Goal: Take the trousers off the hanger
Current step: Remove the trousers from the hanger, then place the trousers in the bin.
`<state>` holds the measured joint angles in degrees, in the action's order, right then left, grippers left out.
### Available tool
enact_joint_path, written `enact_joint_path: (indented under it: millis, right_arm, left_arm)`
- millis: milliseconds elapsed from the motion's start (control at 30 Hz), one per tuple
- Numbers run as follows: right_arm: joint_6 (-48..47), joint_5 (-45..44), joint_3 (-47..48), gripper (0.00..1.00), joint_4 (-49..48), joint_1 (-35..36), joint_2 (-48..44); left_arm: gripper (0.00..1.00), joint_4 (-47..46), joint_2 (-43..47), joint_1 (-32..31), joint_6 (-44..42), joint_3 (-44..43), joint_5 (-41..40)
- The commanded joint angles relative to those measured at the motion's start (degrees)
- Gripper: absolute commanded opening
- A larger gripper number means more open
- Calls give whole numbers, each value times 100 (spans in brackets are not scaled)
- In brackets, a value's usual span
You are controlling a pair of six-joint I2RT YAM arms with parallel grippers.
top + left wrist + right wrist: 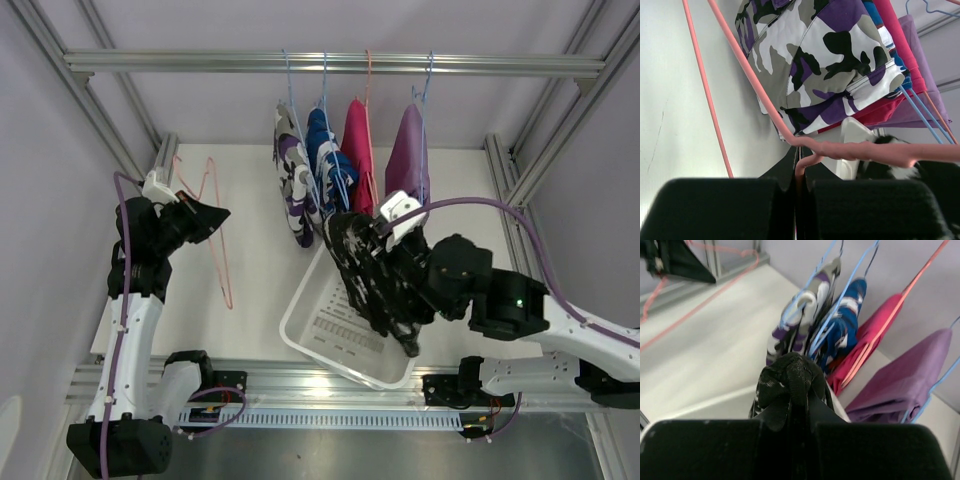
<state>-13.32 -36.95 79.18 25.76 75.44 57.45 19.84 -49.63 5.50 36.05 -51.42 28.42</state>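
My right gripper (362,243) (801,402) is shut on a bunched fold of the black trousers with white flecks (378,290) (788,376), which hang down over the white basket (300,330). At the left, above the table, my left gripper (207,218) (801,156) is shut on the wire just below the neck of a bare pink hanger (221,262) (867,150). The other trousers hang on hangers from the rail (200,62): purple-white camouflage (292,170) (825,55) (790,332), blue-white patterned (328,160) (846,322), bright pink (358,150) (874,335) and lilac (406,155) (910,375).
Aluminium frame posts (530,170) stand along both sides of the white table (250,210). The basket sits at the near edge between the two arm bases. A purple cable (520,225) loops over the right arm.
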Motion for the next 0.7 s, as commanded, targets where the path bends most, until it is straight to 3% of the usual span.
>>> enact_joint_path:
  millis: [0,133,233,300,333,467,667]
  right_arm:
    - [409,-111,-375,0,-1011,-47,-278]
    - [769,12,-929,2,-1082,-56,-375]
    - [866,109,-1018,43,-1038,-56,-401]
    - [858,118,-914,45,-1029,-56,-445]
    - [858,118,-852,59,-977,-56,-454]
    - [805,127,-562,64,-880,-47,-472]
    - [840,372,-499,60,-906,-38,-349]
  left_arm:
    - [1,-191,6,48,-134,-70,23]
    - [1,-199,-12,57,-134,-61,67]
    - [1,-217,-21,48,-125,-61,102]
    - [0,-226,-29,48,-116,-61,137]
    - [0,-234,-21,48,-116,-44,146]
    - [0,-261,-29,48,-99,-44,190]
    - [1,-278,-47,48,-90,-35,234]
